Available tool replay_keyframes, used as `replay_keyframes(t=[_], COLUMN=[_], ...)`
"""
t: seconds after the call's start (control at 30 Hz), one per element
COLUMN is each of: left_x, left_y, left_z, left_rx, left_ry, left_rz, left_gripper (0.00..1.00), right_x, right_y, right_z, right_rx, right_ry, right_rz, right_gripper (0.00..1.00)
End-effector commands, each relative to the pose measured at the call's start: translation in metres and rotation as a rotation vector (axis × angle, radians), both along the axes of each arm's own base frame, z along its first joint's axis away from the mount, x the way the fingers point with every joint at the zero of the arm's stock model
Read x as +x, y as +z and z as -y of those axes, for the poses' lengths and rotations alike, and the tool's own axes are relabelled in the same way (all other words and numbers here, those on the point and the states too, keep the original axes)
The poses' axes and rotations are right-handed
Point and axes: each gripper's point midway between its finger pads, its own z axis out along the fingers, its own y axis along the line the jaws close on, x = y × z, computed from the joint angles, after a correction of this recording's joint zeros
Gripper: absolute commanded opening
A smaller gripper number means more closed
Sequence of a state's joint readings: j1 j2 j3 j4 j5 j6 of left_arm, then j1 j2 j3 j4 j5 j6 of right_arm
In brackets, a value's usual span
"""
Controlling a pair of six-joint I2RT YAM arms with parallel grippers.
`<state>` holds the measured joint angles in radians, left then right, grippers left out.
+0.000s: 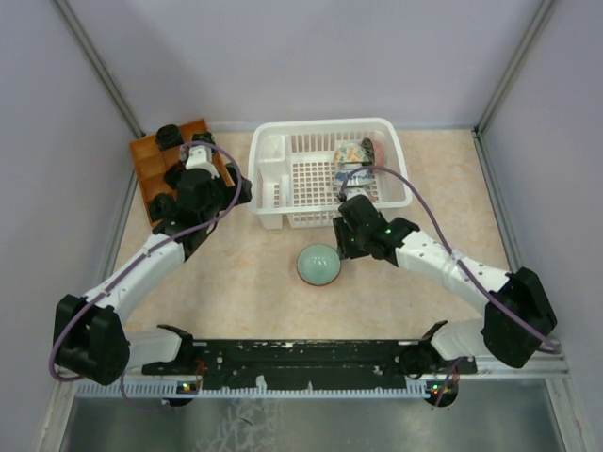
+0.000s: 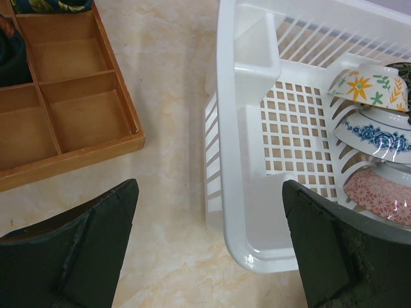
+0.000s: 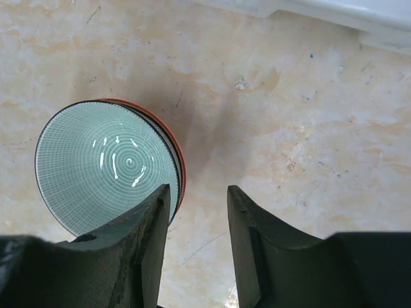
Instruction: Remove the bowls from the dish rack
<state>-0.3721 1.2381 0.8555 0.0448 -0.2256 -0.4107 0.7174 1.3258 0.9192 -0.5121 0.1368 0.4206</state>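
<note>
The right gripper hangs parted and empty, its left finger overlapping the rim of the pale green bowl, which sits on the table just near of the dish rack. A red-orange edge rings that bowl, and whether it is a second bowl beneath cannot be told. The left gripper is spread wide, holding nothing, over the rack's left wall, and three patterned bowls stand on edge at the rack's right, partly cut off.
</note>
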Motion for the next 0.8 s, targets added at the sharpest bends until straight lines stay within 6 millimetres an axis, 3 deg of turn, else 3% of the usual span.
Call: replay_keyframes(t=[0.0, 0.13, 0.27, 0.57, 0.77], left_x=[0.007, 0.012, 0.016, 0.016, 0.018], left_y=[0.01, 0.01, 0.004, -0.007, -0.015], left_z=[-0.001, 0.001, 0.005, 0.012, 0.011], left_rx=[0.01, 0.017, 0.022, 0.034, 0.044], left_ry=[0.006, 0.005, -0.005, -0.043, -0.038], left_rz=[0.012, 0.0, -0.032, -0.073, -0.088], left_gripper=[0.99, 0.99, 0.99, 0.99, 0.99], right_x=[0.011, 0.019, 0.05, 0.145, 0.208], right_y=[0.066, 0.122, 0.159, 0.175, 0.156], right_z=[-0.003, -0.003, 0.013, 0.04, 0.066], right_rx=[-0.008, -0.024, -0.159, -0.356, -0.611], right_ry=[0.012, 0.012, -0.053, -0.12, -0.235], right_rz=[0.165, 0.278, 0.373, 0.39, 0.372], right_gripper=[0.41, 0.44, 0.55, 0.56, 0.54])
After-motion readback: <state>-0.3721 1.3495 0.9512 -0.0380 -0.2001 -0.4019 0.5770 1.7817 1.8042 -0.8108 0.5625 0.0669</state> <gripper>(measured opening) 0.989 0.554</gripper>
